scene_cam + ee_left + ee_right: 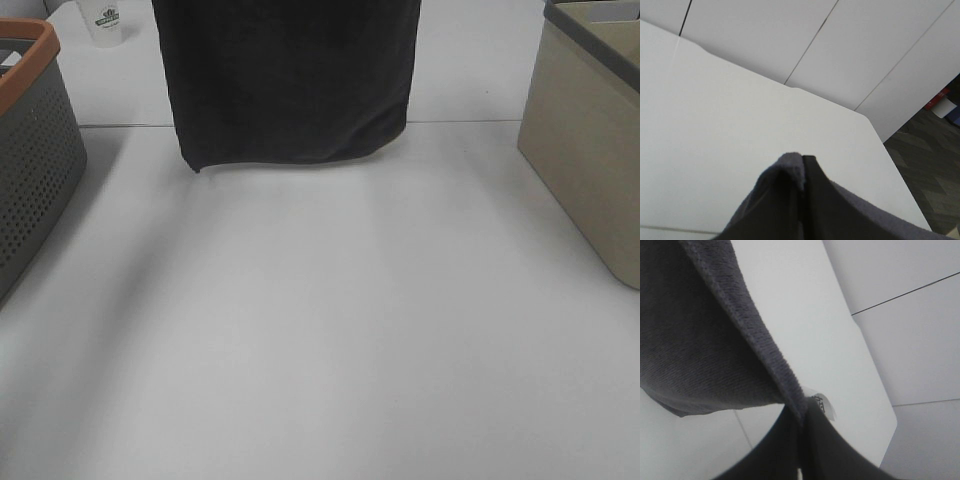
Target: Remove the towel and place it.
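The towel [292, 80] is a dark charcoal cloth hanging down from the top edge of the exterior high view. Its lower hem hangs over the far part of the white table [320, 350]. Neither gripper shows in that view. In the left wrist view my left gripper [803, 167] is shut on a pinched corner of the towel [790, 169]. In the right wrist view my right gripper [802, 421] is shut on the stitched hem of the towel [695, 340].
A grey perforated basket with an orange rim [30, 170] stands at the left edge. A beige bin with a dark rim [590, 160] stands at the right. A white paper cup [107, 22] sits at the back left.
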### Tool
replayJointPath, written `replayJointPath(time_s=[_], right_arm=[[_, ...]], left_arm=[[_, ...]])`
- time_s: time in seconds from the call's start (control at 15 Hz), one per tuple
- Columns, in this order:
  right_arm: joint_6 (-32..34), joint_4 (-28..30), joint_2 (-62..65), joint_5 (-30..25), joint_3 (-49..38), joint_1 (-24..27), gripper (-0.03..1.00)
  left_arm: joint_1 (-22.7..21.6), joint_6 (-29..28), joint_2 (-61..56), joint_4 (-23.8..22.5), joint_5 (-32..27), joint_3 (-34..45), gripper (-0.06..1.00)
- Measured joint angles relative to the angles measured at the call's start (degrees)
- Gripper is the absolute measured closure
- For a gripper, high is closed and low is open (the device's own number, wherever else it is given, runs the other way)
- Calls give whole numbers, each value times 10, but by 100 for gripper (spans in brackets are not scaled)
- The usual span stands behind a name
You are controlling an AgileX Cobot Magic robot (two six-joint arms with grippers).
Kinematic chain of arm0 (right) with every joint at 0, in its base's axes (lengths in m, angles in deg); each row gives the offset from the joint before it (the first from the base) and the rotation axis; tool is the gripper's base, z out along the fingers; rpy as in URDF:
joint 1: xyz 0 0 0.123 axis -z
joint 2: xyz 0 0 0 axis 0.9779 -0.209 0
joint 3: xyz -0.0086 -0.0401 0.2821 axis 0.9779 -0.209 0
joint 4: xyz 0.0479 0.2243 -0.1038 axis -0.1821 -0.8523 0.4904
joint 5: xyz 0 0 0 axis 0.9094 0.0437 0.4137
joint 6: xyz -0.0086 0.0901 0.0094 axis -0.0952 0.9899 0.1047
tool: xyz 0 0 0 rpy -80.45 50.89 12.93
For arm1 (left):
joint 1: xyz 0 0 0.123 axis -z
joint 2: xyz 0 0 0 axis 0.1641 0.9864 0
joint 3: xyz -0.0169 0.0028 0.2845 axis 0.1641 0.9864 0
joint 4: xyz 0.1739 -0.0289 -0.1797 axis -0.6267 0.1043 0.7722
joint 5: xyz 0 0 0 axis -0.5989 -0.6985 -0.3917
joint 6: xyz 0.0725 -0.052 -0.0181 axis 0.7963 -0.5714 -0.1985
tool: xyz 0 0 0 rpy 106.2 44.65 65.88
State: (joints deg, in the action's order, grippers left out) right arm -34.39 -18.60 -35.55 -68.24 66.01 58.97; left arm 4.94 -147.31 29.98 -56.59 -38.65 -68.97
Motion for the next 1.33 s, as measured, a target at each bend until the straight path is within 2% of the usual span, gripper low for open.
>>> replayJointPath(time_s=[0.07, 0.13, 0.2, 0.27, 0.4, 0.6, 0.67, 0.73, 0.93, 1.0, 1.33], right_arm=[[1, 1, -15, 23, 15, 3, 95], [1, 1, -54, 52, 66, 17, 95], [2, 0, -67, 66, 80, 23, 95], [5, 0, -71, 72, 84, 26, 95], [33, -4, -74, 70, 83, 32, 95], [48, -4, -71, 45, 42, 32, 95], [48, -9, -66, 32, 5, 34, 95], [48, -21, -36, 36, -103, 37, 95], [45, -50, 34, 66, -234, 37, 95], [42, -58, 43, 67, -254, 37, 95], [-70, -198, 65, 68, -411, 32, 95]], left_arm=[[-13, 1, 24, 0, 11, -30, 94], [-41, 11, 69, 0, 54, -95, 94], [-49, 25, 85, 0, 79, -118, 94], [-50, 34, 89, 0, 87, -125, 94], [-50, 87, 97, -2, 96, -128, 94], [-42, 136, 97, 0, 93, -91, 94], [-37, 145, 97, 0, 92, -69, 94], [-23, 156, 90, 0, 91, -9, 94], [0, 170, 60, 0, 86, 93, 94], [5, 171, 54, 0, 84, 112, 94], [37, 179, 16, 20, 80, 283, 94]])
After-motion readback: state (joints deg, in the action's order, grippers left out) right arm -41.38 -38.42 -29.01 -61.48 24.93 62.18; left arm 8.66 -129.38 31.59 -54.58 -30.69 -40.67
